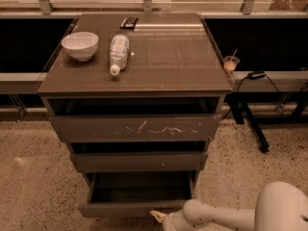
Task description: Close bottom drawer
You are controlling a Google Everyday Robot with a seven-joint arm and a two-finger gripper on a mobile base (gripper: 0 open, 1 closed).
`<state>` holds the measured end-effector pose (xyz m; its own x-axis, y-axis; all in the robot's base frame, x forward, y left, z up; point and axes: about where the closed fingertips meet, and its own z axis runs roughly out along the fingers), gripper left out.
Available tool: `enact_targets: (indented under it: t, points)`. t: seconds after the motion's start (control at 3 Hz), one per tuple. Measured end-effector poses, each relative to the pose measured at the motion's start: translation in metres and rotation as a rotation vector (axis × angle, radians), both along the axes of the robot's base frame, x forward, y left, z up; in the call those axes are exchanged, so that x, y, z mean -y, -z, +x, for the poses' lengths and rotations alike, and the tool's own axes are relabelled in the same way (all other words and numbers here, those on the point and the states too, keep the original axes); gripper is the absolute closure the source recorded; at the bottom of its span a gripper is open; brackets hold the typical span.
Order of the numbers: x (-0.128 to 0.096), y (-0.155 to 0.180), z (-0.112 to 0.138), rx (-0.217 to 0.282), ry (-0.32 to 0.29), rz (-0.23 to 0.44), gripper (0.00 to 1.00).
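Bottom drawer [130, 209] pulled out, gripper [160, 217] at its front.
On the cabinet top [178, 57] a white bowl [80, 45] sits left of a bottle [119, 53] lying on its side. Below, the narrowest drawer stands well out with its dark box showing. The gripper is low, just in front of that flat front, right of its middle (whether it is spread or closed cannot be told, nor whether it touches), and the white arm [226, 218] runs off to the right.

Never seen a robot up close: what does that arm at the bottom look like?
Smooth, cream-white arm: a big rounded shell, then a slim tube with a bulbous joint. No cables show, only small dark dots. The pale gripper sits at the picture's bottom edge, by the bottom drawer.
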<state>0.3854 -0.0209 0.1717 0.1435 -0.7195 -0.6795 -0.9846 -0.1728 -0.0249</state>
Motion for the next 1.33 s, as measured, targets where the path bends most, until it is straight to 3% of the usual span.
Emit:
enact_targets:
  t: [0.33, 1.0, 1.33]
  points:
    - [0.000, -0.005, 0.014, 0.034, 0.026, -0.047, 0.26]
    - [0.041, -0.014, 0.054, 0.167, 0.254, -0.048, 0.73]
    - [0.058, -0.011, 0.071, 0.198, 0.337, -0.053, 0.96]
